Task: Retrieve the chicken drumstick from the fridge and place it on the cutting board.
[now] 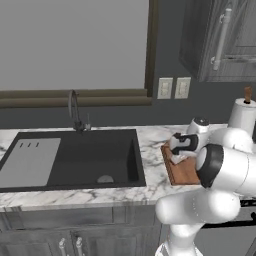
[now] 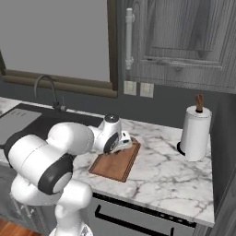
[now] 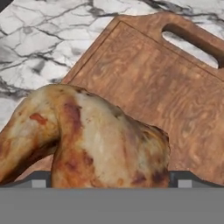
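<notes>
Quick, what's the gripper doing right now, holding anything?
Gripper: shut on the chicken drumstick, over the cutting board.

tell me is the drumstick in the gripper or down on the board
In the gripper: the drumstick sits between the jaws, over the board. Contact with the board: cannot tell.

Dark sink (image 1: 80, 157) in marble counter (image 1: 152, 142), white arm over cutting board (image 1: 181, 172) — paper towel roll (image 1: 243, 116) behind, wall outlets (image 1: 173, 88)

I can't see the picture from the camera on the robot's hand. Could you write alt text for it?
A golden-brown chicken drumstick sits close to the camera between the gripper fingertips, over a reddish-brown wooden cutting board. The board has a handle slot at one end and lies on a white marble counter with grey veins.
</notes>
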Available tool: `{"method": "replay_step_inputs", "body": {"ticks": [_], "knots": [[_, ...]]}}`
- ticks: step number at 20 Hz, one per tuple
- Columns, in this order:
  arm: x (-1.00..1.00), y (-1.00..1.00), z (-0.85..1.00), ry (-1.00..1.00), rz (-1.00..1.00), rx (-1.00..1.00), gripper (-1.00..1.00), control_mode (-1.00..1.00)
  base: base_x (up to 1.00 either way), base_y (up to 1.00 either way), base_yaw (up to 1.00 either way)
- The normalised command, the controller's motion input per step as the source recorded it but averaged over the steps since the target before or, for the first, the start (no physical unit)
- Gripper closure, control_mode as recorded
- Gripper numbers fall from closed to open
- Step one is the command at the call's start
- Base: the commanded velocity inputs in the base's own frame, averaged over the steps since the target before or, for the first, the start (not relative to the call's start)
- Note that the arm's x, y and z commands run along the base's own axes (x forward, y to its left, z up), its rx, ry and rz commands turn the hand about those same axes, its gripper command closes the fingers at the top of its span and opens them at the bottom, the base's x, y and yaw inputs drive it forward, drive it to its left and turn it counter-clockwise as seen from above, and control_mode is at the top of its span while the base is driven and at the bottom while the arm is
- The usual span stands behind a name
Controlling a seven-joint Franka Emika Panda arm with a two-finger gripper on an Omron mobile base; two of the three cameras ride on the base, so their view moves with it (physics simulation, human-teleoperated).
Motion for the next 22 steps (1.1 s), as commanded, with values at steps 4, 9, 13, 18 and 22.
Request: {"method": "replay_step_inputs", "body": {"ticks": [4, 9, 13, 18, 22], "knots": [[-0.94, 0.00, 0.00, -0.07, 0.03, 0.00, -1.00, -1.00, 0.00, 0.00, 0.00], [-0.46, 0.00, 0.01, -0.10, 0.00, 0.00, -1.00, -1.00, 0.00, 0.00, 0.00], [0.34, 0.00, -0.37, 0.00, 0.01, 0.00, -1.00, -1.00, 0.00, 0.00, 0.00], [0.48, 0.00, -0.70, 0.09, 0.01, -0.02, -1.00, -1.00, 0.00, 0.00, 0.00], [-0.05, -0.05, -1.00, 0.32, 0.08, -0.06, -1.00, -1.00, 0.00, 0.00, 0.00]]}}
